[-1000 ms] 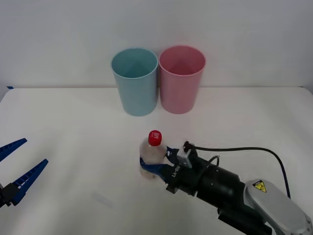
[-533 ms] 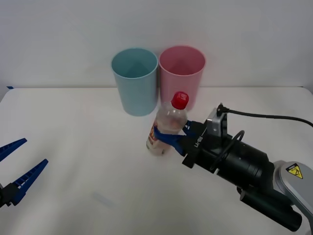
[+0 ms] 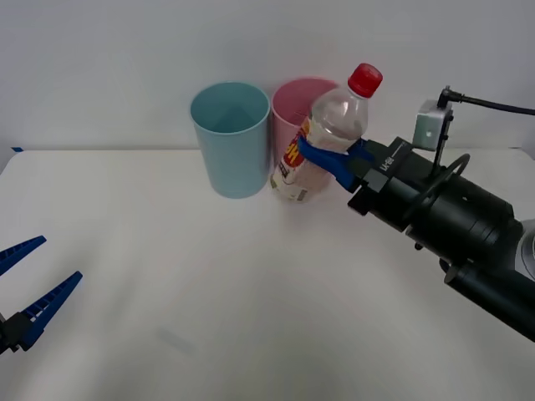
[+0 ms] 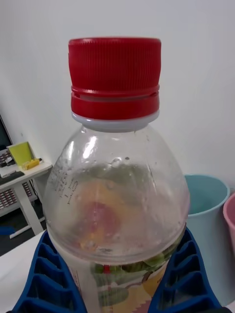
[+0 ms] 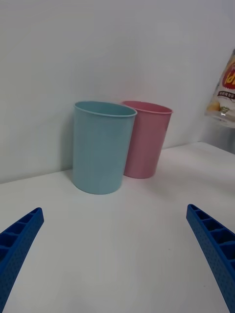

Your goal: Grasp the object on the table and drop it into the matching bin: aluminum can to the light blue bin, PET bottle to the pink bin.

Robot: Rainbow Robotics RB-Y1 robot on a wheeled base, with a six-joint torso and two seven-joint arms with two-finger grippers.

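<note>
1. The left pincer is parked well above the desk at its left edge, its blue fingers spread apart and holding nothing. It sits well apart from both bins.
2. The light blue bin stands upright at the back of the desk, touching or just beside the pink bin on its right. In the left wrist view the two read as a close pair, light blue bin and pink bin.
3. The bottle is off the desk, held in the air in front of the pink bin and overlapping it in the front view. Its long axis is tilted: the red cap points up and to the right, the base down and to the left, toward the pink bin's wall.
4. The right pincer is clamped on the bottle around its middle, one blue finger on each side of the label in the right wrist view, where the bottle stands close up.
5. My judgement: the bottle's base looks to sit below the pink rim, on the near side, so the drop depends on carrying it higher and farther back until it hangs over the opening. The right arm is the one placed to do it.
</note>
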